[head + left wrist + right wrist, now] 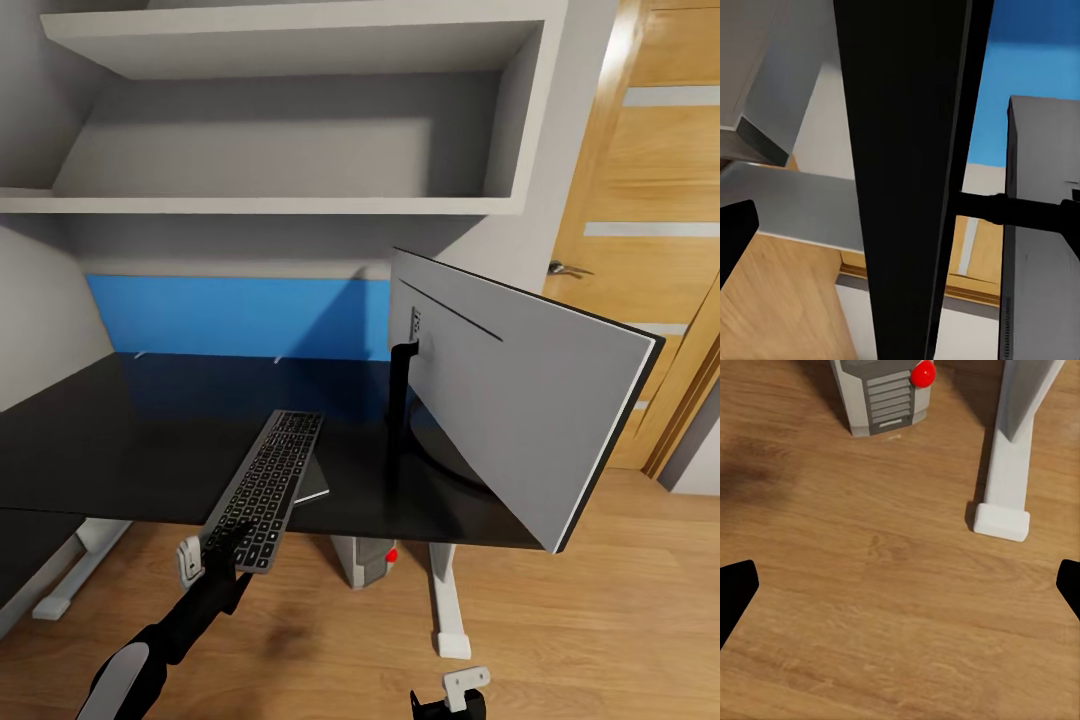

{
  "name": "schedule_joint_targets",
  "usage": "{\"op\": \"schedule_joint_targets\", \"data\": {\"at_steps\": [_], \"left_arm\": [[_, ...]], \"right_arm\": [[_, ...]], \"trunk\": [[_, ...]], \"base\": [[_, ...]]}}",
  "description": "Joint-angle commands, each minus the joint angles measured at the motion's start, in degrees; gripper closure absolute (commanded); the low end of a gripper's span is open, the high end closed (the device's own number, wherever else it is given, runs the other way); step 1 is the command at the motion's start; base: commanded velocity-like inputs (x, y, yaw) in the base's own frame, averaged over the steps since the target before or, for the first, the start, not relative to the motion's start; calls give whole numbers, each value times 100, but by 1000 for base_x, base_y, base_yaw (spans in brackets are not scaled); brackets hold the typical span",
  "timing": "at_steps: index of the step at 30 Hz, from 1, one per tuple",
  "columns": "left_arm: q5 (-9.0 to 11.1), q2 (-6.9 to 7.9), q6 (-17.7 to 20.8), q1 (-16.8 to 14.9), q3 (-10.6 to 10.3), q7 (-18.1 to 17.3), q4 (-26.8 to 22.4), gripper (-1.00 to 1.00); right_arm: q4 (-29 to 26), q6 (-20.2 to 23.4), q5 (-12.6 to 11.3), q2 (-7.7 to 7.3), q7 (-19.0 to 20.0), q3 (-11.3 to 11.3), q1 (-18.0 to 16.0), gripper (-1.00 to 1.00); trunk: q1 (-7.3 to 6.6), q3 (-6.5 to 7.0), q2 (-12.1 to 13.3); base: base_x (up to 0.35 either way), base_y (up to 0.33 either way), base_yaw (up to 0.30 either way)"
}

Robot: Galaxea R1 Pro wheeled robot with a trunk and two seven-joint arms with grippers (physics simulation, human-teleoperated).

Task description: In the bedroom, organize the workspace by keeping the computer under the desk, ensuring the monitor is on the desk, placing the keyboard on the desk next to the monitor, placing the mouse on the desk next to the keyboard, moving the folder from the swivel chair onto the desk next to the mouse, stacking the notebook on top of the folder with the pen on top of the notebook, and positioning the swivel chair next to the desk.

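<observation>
Head view shows the left gripper [222,553] open around the near end of a long, flat grey keyboard with dark keys [268,486], which runs away from the robot and lies partly on the black desk top [120,440], its near end overhanging the front edge. A thin grey slab [312,480], which I cannot identify, peeks out from under its right side. Just to the right stands the wide grey-backed monitor [520,400], turned at an angle on its dark stem, so the keyboard already sits beside it.

In the left wrist view the keyboard [907,180] appears edge-on as a dark wedge running down between the fingers, with the monitor [1042,247] behind it.

The right gripper [900,592] hangs spread and empty above the wooden floor [870,622]; its fingertips sit well apart at the picture's sides. Ahead of it stand the grey computer tower with a red button [886,394] and a white desk leg foot [1003,502], so the computer looks to be under the desk.

The keyboard is probably light, rigid and thin, with a smooth case that could slip or pivot in an end grip. Holding it across the short edge works for sliding it; a firmer hold would be nearer the middle, across its width. It seems to need pushing further onto the desk.
</observation>
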Motion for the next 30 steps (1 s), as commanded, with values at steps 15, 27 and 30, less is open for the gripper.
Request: {"op": "schedule_joint_targets", "data": {"at_steps": [15, 27, 30], "left_arm": [[23, -13, 6, -5, 5, -6, 2, 100], [29, -13, 1, -3, 5, -7, 2, 100], [25, -11, 5, -3, 4, -2, 2, 100]], "right_arm": [[2, -8, -18, 2, -33, 48, -3, -100], [2, -7, -18, 2, -33, 50, -3, -100], [2, -5, -18, 2, -33, 49, -3, -100]], "trunk": [[-1, -5, -2], [-1, -5, -2], [-1, -5, -2]], "base": [[0, 0, 0], [0, 0, 0], [0, 0, 0]]}}
